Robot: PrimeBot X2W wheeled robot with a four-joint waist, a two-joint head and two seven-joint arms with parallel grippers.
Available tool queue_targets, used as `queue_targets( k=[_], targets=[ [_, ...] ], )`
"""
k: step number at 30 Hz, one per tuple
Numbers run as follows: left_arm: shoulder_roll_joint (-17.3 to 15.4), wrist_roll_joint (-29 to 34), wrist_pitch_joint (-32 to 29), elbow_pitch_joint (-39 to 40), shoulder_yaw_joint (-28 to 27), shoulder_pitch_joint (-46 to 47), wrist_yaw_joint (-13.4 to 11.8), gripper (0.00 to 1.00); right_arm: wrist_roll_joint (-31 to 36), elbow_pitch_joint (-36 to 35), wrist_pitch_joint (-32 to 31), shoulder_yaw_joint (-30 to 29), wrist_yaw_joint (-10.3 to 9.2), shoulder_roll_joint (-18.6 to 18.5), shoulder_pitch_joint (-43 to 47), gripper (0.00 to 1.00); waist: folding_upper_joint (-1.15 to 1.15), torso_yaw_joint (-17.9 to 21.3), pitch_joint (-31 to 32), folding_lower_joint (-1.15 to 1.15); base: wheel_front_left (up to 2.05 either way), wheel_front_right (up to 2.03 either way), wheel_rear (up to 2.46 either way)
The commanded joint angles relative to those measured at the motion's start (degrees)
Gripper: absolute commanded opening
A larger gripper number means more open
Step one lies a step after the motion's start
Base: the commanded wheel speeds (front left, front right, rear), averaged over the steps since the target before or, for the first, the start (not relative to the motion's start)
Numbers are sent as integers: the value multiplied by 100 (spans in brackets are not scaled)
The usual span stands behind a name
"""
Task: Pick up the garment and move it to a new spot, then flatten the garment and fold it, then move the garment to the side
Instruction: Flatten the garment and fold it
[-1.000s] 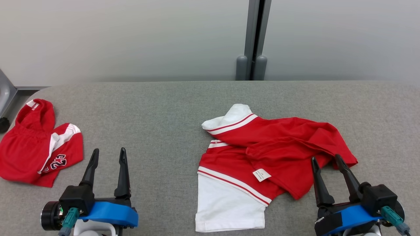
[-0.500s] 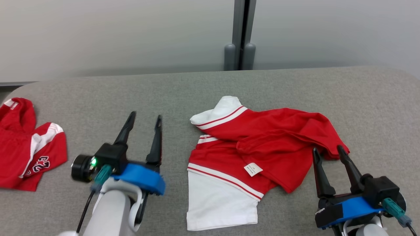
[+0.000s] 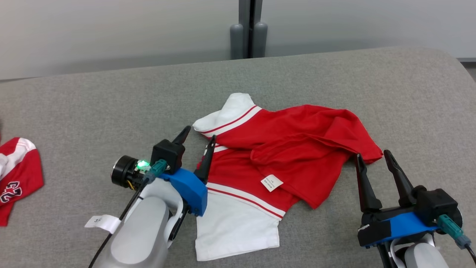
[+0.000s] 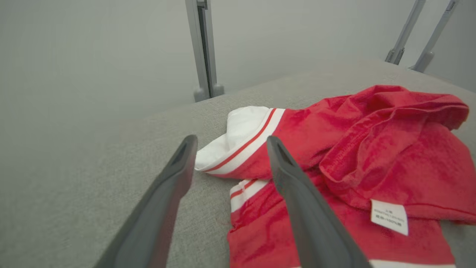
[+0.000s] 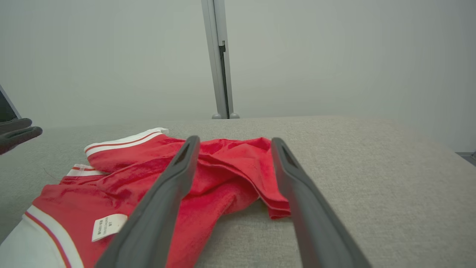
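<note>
Item: red and white garment (image 3: 282, 149), crumpled, on the grey table (image 3: 111, 93), right of centre in the head view. Red bulk runs left to right across the table; one white panel reaches toward the robot, a white striped cuff points to the far edge; care label (image 3: 271, 183) faces up. Left gripper (image 3: 199, 133): fingers apart, empty, at the garment's left edge below the cuff; contact cannot be told. Right gripper (image 3: 372, 154): fingers apart, empty, tips just beside the red right-hand corner. Head view alone: second red garment (image 3: 16, 167) at the table's left edge, well apart; paper tag (image 3: 102, 222) on the left forearm. Left wrist view alone: two slanted metal legs (image 4: 409, 33) beyond the table. Right wrist view: red corner between the fingers; dark shape (image 5: 16, 134) at left edge, unidentified. Grey post (image 3: 248, 29) behind
</note>
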State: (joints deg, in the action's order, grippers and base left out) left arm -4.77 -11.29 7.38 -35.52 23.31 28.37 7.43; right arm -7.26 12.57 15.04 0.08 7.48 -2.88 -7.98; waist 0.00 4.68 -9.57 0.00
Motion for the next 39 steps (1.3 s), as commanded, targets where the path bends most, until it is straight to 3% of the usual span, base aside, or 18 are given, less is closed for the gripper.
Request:
queue_targets(
  k=[1, 9, 21, 23, 24, 25, 31, 39],
  targets=[
    [-53, -89, -28, -193, 163, 123, 3, 100, -37, -34, 21, -18, 3, -2, -73, 100, 0, 30, -58, 0, 0, 0, 0],
    [-185, -425, 61, -1075, 829, 292, 4, 100, -65, -34, 21, -53, 3, -2, -162, 100, 0, 122, -225, 0, 0, 0, 0],
    [-87, -1025, 42, -1978, 1498, 340, 5, 98, -72, 43, 21, 13, 3, -2, -216, 100, 0, 197, -166, 0, 0, 0, 0],
    [-56, -1135, 103, -2076, 1606, 344, 5, 18, -74, 44, 21, 39, 3, -2, -207, 100, 0, 211, -134, 0, 0, 0, 0],
    [-33, -1214, 141, -2096, 1632, 348, 5, 4, -72, 38, 21, 37, 3, -2, -197, 100, 0, 210, -121, 0, 0, 0, 0],
    [-21, -1275, 177, -2126, 1685, 361, 5, 0, -68, 35, 21, 34, 3, -2, -184, 100, 0, 207, -109, 0, 0, 0, 0],
    [-50, -1620, 562, -2290, 1607, 436, 4, 0, -29, 47, 21, -16, 3, -2, -69, 100, 0, 115, -11, 0, 0, 0, 0],
    [-399, -1861, 776, -2277, 1181, 82, -113, 0, -73, 136, 21, -55, 3, -2, 34, 100, 0, -113, 146, 0, 0, 0, 0]
  ],
)
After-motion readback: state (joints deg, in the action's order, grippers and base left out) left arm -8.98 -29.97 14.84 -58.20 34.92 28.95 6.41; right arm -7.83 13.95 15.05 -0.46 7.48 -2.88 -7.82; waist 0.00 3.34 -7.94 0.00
